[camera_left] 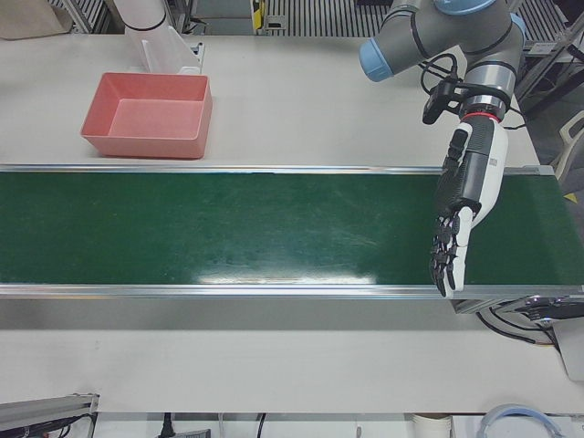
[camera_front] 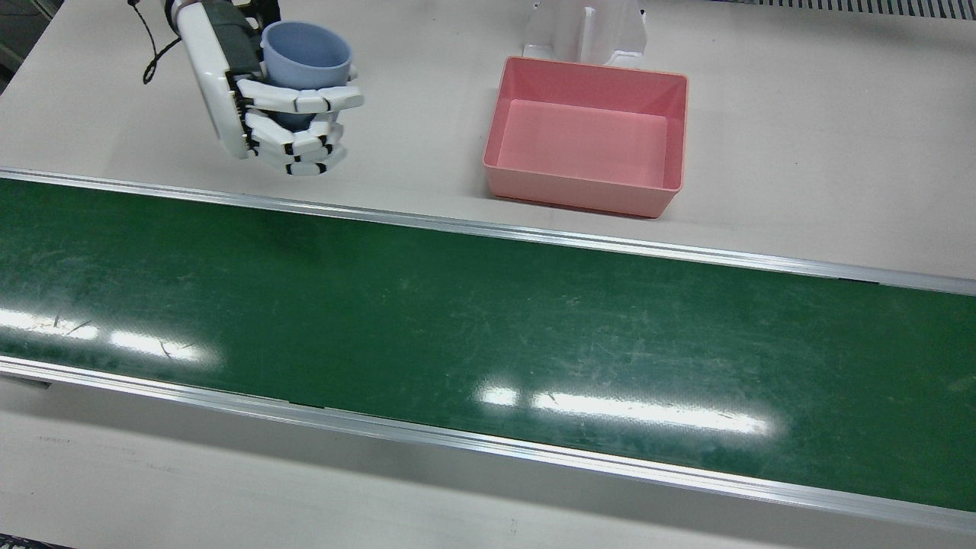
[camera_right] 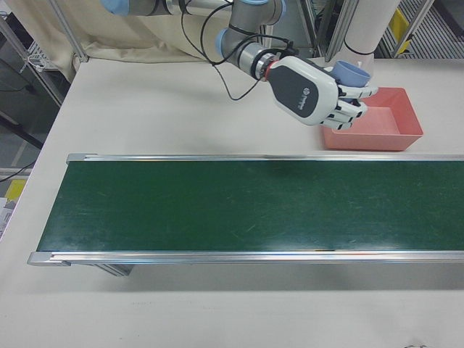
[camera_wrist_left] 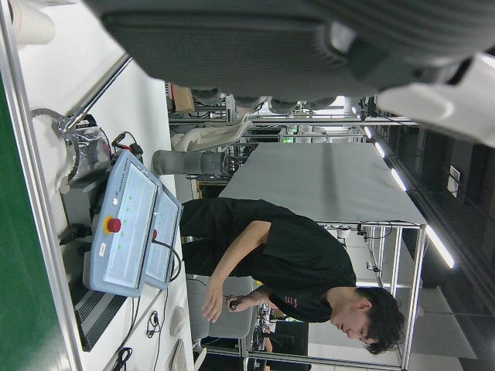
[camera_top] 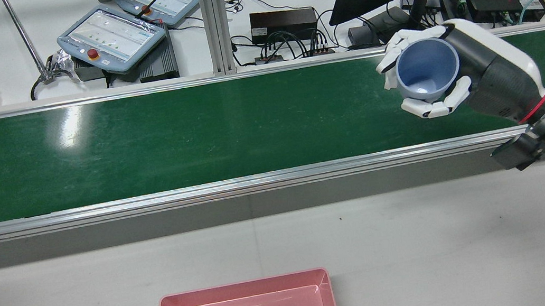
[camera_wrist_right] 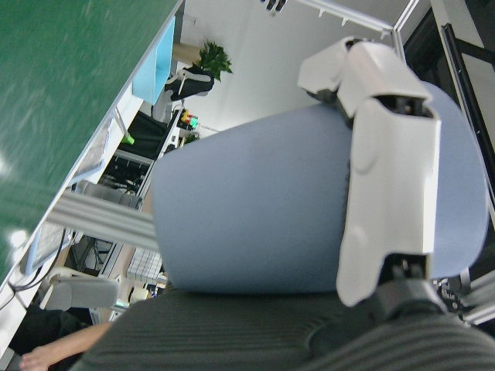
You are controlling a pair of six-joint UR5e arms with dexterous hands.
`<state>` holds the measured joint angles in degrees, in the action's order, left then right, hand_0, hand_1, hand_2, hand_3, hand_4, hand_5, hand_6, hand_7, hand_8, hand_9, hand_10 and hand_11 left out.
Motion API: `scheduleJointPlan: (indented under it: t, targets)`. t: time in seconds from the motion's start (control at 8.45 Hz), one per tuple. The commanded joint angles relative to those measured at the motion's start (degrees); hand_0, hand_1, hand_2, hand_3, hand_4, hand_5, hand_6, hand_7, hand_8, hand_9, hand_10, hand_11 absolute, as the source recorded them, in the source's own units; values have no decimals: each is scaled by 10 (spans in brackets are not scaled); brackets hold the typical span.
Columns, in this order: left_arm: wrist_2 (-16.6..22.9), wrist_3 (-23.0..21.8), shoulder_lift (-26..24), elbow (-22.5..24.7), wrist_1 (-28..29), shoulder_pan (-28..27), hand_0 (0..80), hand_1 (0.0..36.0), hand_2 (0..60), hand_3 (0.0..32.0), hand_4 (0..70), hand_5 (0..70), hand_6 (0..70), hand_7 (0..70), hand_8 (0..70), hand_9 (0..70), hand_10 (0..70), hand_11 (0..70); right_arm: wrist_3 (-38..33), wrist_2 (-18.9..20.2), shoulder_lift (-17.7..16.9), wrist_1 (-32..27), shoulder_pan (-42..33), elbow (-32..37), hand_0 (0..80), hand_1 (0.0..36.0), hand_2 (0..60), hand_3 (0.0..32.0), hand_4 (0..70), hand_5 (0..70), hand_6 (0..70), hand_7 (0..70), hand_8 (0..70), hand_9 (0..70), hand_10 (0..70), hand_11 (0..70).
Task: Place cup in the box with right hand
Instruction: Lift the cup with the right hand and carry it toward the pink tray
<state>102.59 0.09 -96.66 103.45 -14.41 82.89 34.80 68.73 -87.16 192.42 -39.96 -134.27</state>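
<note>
**Friend:** Since you have a job to do, tell me, where is the cup?

**Me:** My right hand (camera_front: 286, 126) holds the blue cup (camera_front: 306, 57). My white fingers (camera_front: 301, 97) wrap around its side. Look at the upper left of the front view. The cup is up in the air there, with its open mouth up. Nothing is inside it.

**Friend:** And the box?

**Me:** The pink box (camera_front: 587, 133) sits on the pale tabletop (camera_front: 801, 168), in the upper middle of that view. It has nothing in it. The cup and the box are well apart, with bare tabletop between them.

**Friend:** So what is done?

**Me:** I think the picking up is done. The cup is off the green belt (camera_front: 488, 320) and tight in my hand.

**Friend:** What is left?

**Me:** I must carry the cup over to the box, bring it down inside, and let go.

**Friend:** What about your other hand?

**Me:** My left hand (camera_left: 459, 224) hangs over the right end of the belt in the left-front view. Its fingers point out nearly level, almost straight. It holds nothing.
</note>
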Motion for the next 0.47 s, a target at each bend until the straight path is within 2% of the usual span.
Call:
scheduleJointPlan:
  t: [0.0, 0.12, 0.24, 0.35]
  targets:
    - [0, 0, 1, 1, 0, 0, 0, 0, 0, 0, 0, 0, 0, 0, 0, 0, 0, 0, 79, -63, 45, 22, 155, -15, 626, 360, 600, 0, 272, 185, 330, 700, 443, 696, 296, 459]
    - [1, 0, 0, 1, 0, 0, 0, 0, 0, 0, 0, 0, 0, 0, 0, 0, 0, 0, 99, -78, 52, 22, 188, -13, 629, 360, 600, 0, 277, 182, 325, 700, 438, 690, 300, 464]
    - [0, 0, 0, 0, 0, 0, 0, 0, 0, 0, 0, 0, 0, 0, 0, 0, 0, 0, 125, -83, 62, 21, 221, -10, 596, 360, 600, 0, 223, 179, 319, 700, 430, 682, 297, 459]
    - [1, 0, 0, 0, 0, 0, 0, 0, 0, 0, 0, 0, 0, 0, 0, 0, 0, 0, 155, -84, 75, 18, 254, -6, 601, 360, 600, 0, 244, 177, 318, 700, 432, 684, 296, 458]
